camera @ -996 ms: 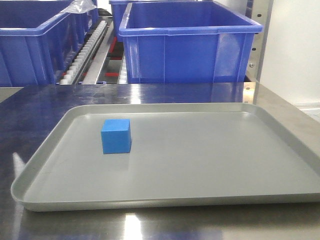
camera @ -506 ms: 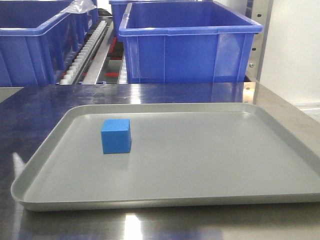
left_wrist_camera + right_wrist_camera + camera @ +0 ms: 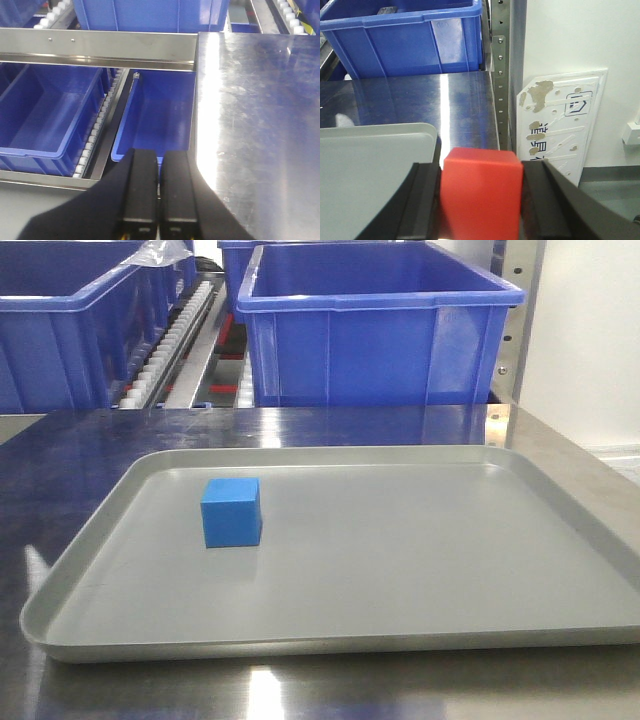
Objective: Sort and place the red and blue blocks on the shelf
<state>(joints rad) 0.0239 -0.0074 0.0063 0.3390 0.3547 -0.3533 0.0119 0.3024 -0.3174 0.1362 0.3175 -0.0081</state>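
A multi-tier steel shelf with brushed front rails and white roller tracks stands behind and beside the work area, and large blue bins sit on its tiers. In front of it lies a flat steel tabletop. On the tabletop rests a shallow grey tray, which fills most of the front view. The left gripper hangs above a lower tier of the shelf, just off the tabletop's edge. Its two dark fingers are pressed together with nothing between them. The right gripper is clamped on the red block, one finger against each side. It holds the block in the air near the tray's right corner and the table's right edge, with a blue bin well ahead of it. The blue block sits flat and alone on the left part of the tray, apart from the rim, with no gripper near it. By these views the task looks to be at an early stage. The red block is picked up but not yet set on the shelf. The blue block is untouched, and no block can be seen on any tier. Both placements appear to remain.
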